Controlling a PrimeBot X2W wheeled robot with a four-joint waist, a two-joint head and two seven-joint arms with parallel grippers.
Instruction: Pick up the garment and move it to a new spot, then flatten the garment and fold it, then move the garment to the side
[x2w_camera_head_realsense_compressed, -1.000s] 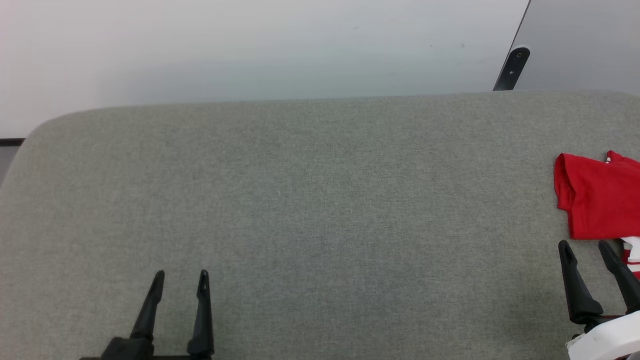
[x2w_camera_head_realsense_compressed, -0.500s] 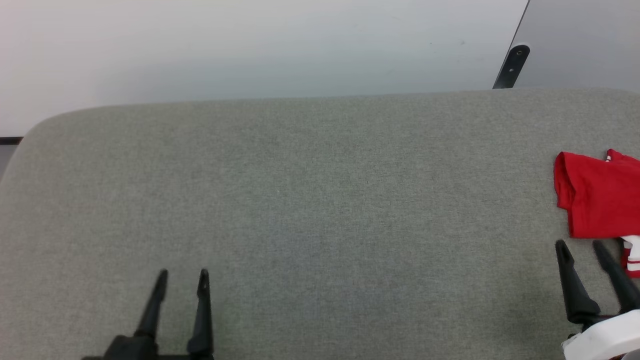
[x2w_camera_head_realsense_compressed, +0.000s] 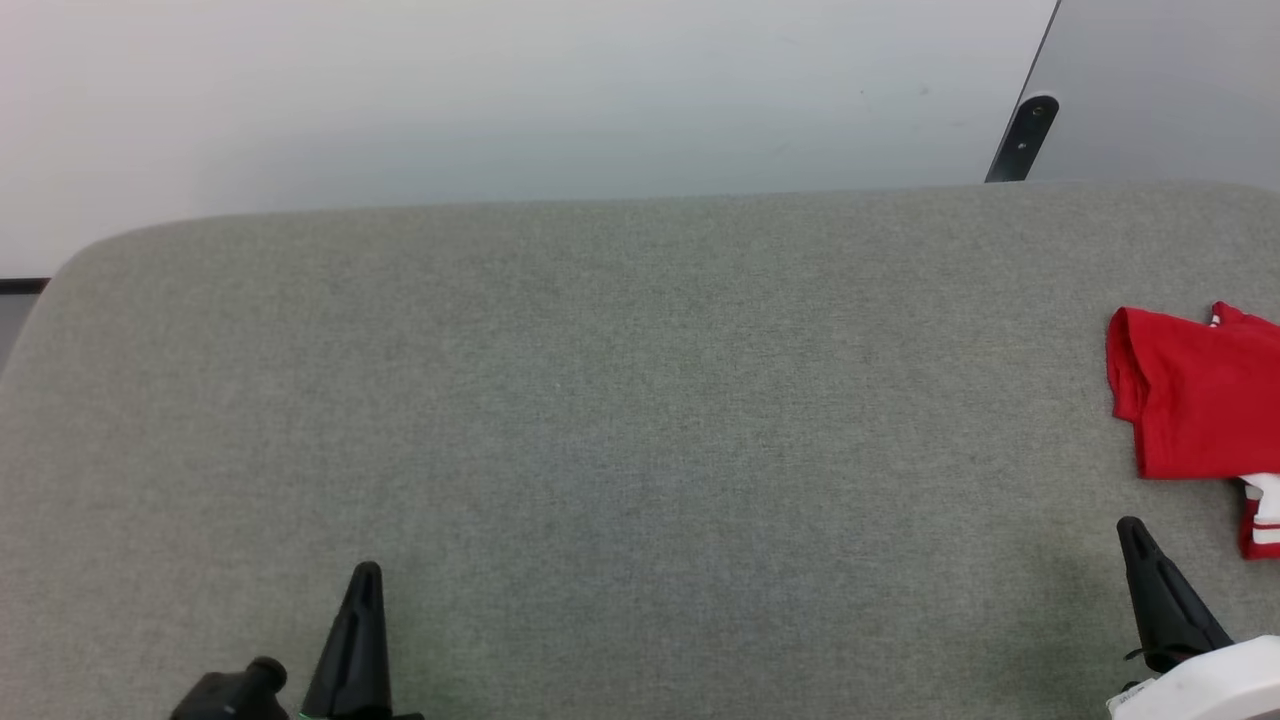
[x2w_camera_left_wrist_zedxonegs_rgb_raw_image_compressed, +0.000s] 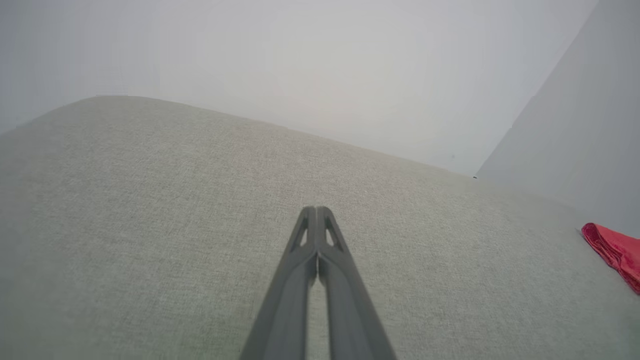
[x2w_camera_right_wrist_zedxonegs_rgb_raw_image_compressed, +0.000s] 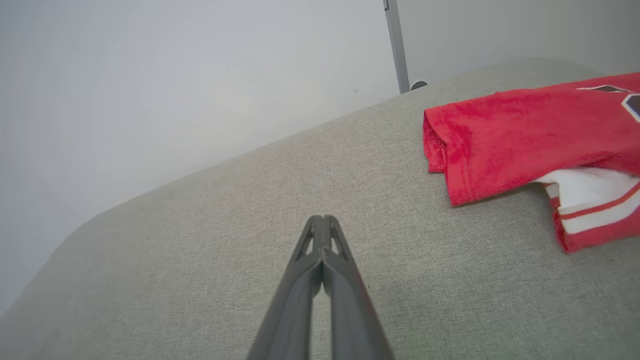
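Garment (x2w_camera_head_realsense_compressed: 1195, 400) rests on the biggest thing in sight: a wide grey fabric surface (x2w_camera_head_realsense_compressed: 640, 400), backed by a pale wall (x2w_camera_head_realsense_compressed: 500, 90) and a grey panel (x2w_camera_head_realsense_compressed: 1170, 90) at the upper right. It lies at the surface's right edge, partly cut off by the head view, as a compact red bundle doubled over itself. A white sleeve with red striped trim pokes out from under the near side, and the right wrist view catches a bit of dark print on top. The right gripper (x2w_camera_head_realsense_compressed: 1135, 530) hovers near that bundle but clear of it, fingers pressed together on nothing. The left gripper (x2w_camera_head_realsense_compressed: 365, 580) is well apart at the lower left, likewise closed and empty. Smallest is a dark post (x2w_camera_head_realsense_compressed: 1022, 135) where wall meets panel. Judging by the layered shape and its place off to the side, the moving, flattening and folding look done — little seems left beyond perhaps tidying the stray sleeve, though the fold's far half is out of frame.
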